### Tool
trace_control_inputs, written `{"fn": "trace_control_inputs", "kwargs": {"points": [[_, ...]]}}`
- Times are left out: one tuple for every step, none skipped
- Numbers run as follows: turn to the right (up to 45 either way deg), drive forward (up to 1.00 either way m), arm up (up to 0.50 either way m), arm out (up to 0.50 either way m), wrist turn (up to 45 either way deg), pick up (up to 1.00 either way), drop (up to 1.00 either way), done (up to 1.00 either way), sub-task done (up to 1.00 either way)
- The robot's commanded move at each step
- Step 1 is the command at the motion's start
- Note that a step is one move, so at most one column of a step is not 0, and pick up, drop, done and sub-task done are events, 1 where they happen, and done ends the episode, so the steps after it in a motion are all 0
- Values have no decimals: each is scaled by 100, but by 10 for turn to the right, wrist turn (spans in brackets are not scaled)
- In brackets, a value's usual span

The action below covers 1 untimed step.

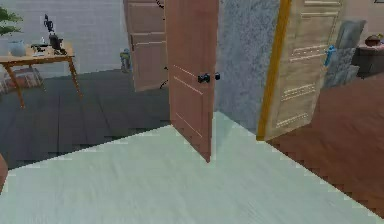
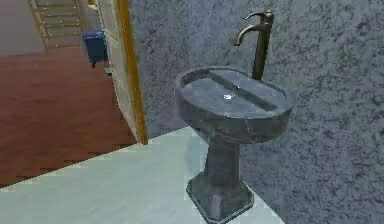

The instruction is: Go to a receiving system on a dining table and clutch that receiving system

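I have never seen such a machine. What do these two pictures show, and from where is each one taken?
These are simulator pictures from a wheeled robot with one arm. The first looks ahead: an open brown door, a grey wall beside it, and far left a wooden table with dark things on it. The second looks to the side where the arm reaches: a dark sink with a tall tap, and a pale door beside a red-brown floor.

A brown door [image 1: 192, 75] stands ajar straight ahead, a speckled wall [image 1: 245, 60] just right of it; left of it, dark floor [image 1: 80, 110] runs bare toward a wooden table [image 1: 40, 60]. On the arm side a pedestal sink [image 2: 232, 100] stands against the wall.
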Motion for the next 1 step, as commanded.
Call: {"fn": "trace_control_inputs", "kwargs": {"points": [[-300,0,0,0,0,0,0,0,0]]}}
